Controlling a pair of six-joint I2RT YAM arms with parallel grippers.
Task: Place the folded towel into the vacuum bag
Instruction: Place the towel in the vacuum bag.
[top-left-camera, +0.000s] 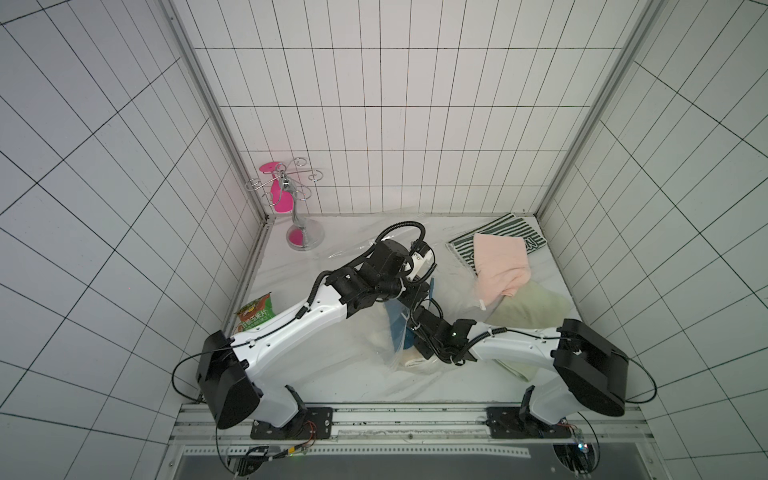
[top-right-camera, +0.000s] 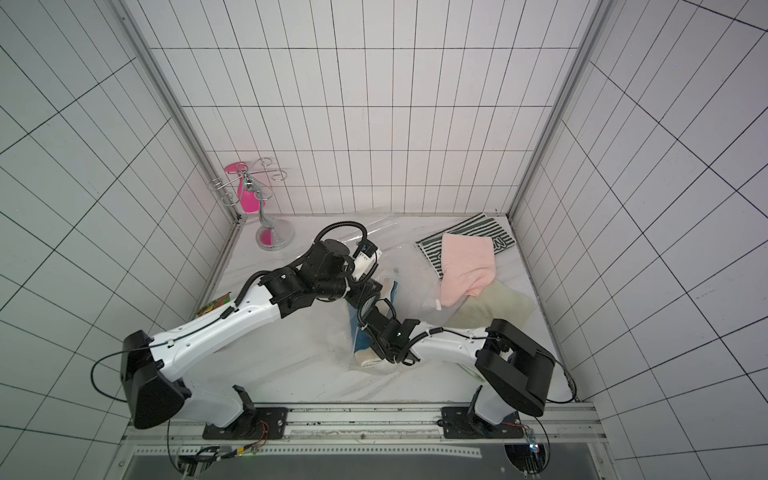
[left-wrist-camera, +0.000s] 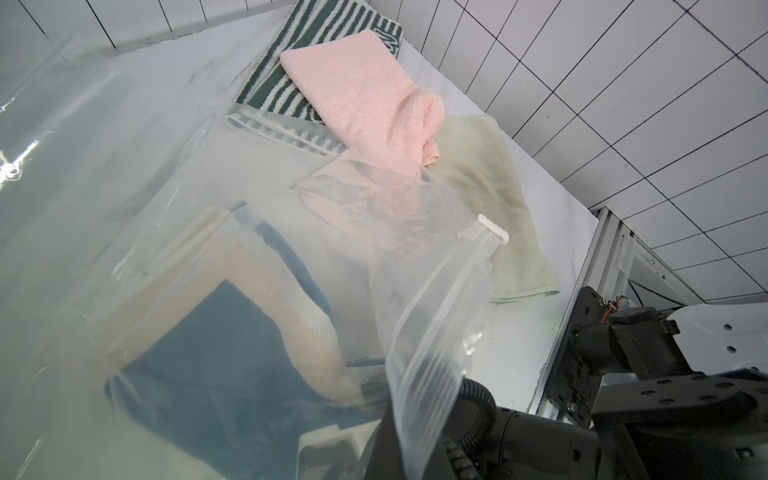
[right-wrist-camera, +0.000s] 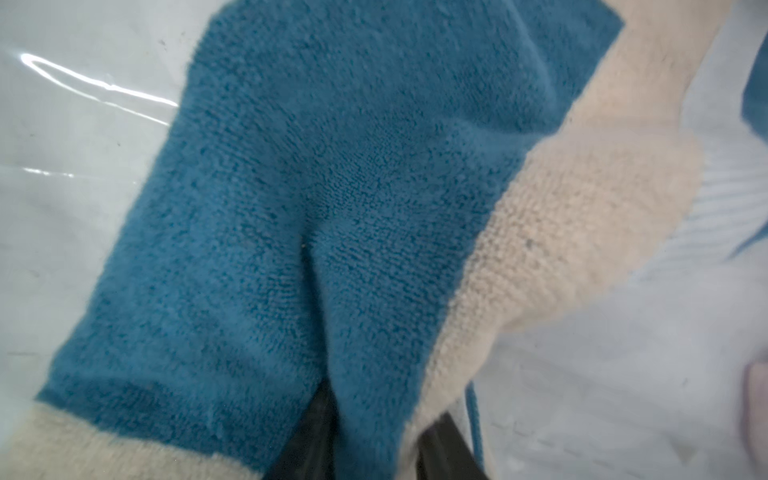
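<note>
The folded towel (top-left-camera: 398, 328) (top-right-camera: 362, 341), teal with a cream border, lies inside the mouth of the clear vacuum bag (top-left-camera: 353, 345) (top-right-camera: 316, 332) in both top views. My left gripper (top-left-camera: 417, 296) (left-wrist-camera: 374, 440) is shut on the bag's upper edge and holds that film (left-wrist-camera: 432, 332) lifted above the towel (left-wrist-camera: 216, 353). The bag's white slider clip (left-wrist-camera: 492, 226) (top-left-camera: 482, 305) sits at the far end of that edge. My right gripper (top-left-camera: 410, 336) (right-wrist-camera: 380, 449) reaches into the bag. Its dark fingers (right-wrist-camera: 311, 436) stand apart with a ridge of towel (right-wrist-camera: 332, 187) between them.
A pink towel (top-left-camera: 500, 266), a pale green towel (top-left-camera: 536, 307) and a green-striped towel (top-left-camera: 498, 232) are piled at the back right. A snack packet (top-left-camera: 255, 318) stands by the left wall. A metal stand (top-left-camera: 301, 224) sits in the back left corner.
</note>
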